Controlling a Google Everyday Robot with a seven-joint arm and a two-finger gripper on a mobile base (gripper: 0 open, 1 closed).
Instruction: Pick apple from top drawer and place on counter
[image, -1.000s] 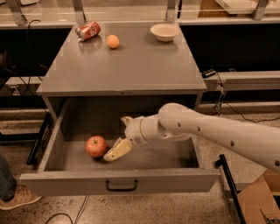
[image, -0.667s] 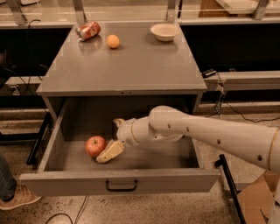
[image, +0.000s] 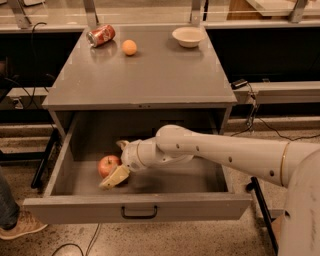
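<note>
The red apple lies in the left half of the open top drawer, on its floor. My gripper is inside the drawer, right against the apple's right side. One beige finger lies in front of the apple and the other finger is behind it, so the jaws stand open around it. The apple still rests on the drawer floor. The white arm reaches in from the right. The grey counter is above the drawer.
On the counter's far side lie a red can on its side, a small orange fruit and a white bowl. The drawer has a black handle. A person's shoe is at the lower left.
My gripper has moved left across the drawer and closed in on the apple; its fingers now straddle it. The apple has not moved.
</note>
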